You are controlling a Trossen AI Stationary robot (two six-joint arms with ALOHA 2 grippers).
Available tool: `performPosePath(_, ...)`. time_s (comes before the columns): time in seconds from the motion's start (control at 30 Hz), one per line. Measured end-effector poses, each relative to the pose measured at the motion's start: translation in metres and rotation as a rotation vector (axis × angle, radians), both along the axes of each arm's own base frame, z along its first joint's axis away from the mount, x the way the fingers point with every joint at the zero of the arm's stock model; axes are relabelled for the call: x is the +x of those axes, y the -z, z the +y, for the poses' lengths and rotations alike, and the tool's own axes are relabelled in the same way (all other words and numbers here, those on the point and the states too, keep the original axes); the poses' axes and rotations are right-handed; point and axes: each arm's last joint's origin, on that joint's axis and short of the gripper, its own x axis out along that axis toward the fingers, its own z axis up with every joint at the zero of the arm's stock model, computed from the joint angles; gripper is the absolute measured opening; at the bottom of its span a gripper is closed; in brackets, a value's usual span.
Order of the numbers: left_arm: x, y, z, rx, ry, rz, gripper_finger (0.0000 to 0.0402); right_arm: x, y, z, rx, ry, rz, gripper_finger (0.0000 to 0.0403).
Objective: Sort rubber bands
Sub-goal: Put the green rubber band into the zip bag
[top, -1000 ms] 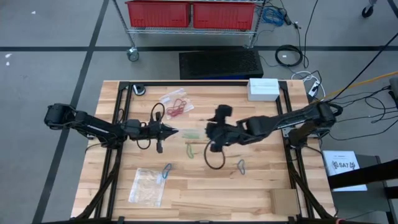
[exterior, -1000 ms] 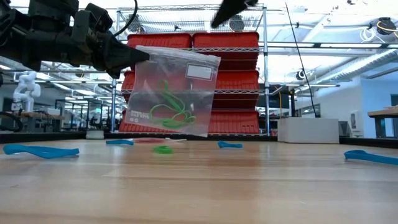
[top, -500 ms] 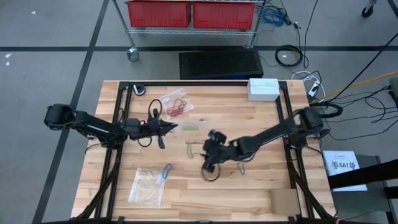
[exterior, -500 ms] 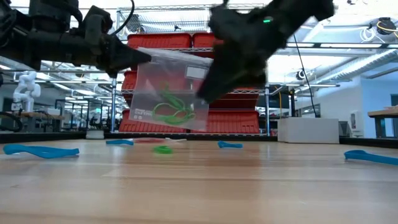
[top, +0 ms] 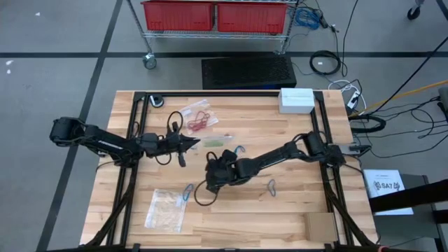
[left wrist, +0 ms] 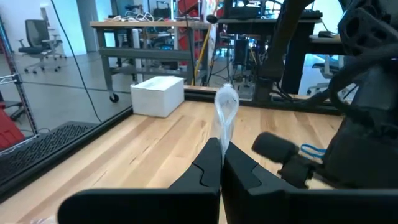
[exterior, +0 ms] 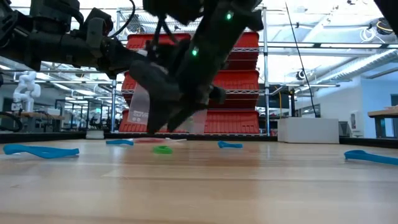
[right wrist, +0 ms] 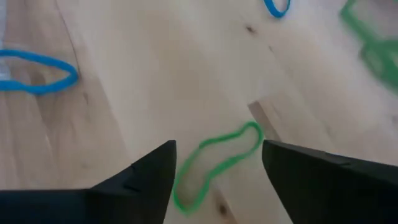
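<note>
My left gripper (top: 190,144) reaches level over the table's left middle, shut on a clear bag (top: 213,142) with green rubber bands inside. My right gripper (top: 212,173) points slantwise down at mid-table, open. Its fingers stand on either side of a loose green rubber band (right wrist: 214,163) that lies flat on the wood, without touching it. Blue rubber bands (top: 187,192) (top: 271,187) lie near the front, and another one (top: 240,149) lies beside the right arm. In the low view the right gripper (exterior: 168,121) hides most of the bag (exterior: 140,106). My left gripper pinches the bag's upper edge (left wrist: 224,127) between its two fingers, coming level from the table's left. The bag stands edge-on beyond the fingertips and hangs below them, clear of the table.
A second clear bag with red bands (top: 198,119) lies at the far middle and a third bag (top: 164,208) at the near left. A white box (top: 296,99) sits at the far right. A black cable loop (top: 203,194) hangs under the right wrist.
My right gripper has come down from high over the middle toward the table's left and near edge, rolling as it went, and now hangs low over the green band. The left gripper and its bag have stayed put.
</note>
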Motion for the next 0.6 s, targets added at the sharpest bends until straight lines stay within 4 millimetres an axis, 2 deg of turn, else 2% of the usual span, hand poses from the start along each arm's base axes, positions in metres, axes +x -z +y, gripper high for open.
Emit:
performPosePath(0.13,0.000,0.000,0.000,-0.002,0.001,0.004,0.0000,0.001,0.014,-0.004,0.015,0.048,0.033,0.0239)
performPosePath(0.33,0.000,0.000,0.000,-0.002,0.002,0.004,0.0000,0.004,0.019,-0.008,0.028,0.071,0.021,0.0228)
performPosePath(0.47,0.000,0.000,0.000,-0.003,0.005,0.004,0.0000,0.004,0.020,-0.011,0.038,0.079,0.024,0.0193)
performPosePath(0.6,0.000,0.001,0.000,-0.003,0.005,0.005,0.0000,0.005,0.021,-0.014,0.062,0.069,0.035,0.0140)
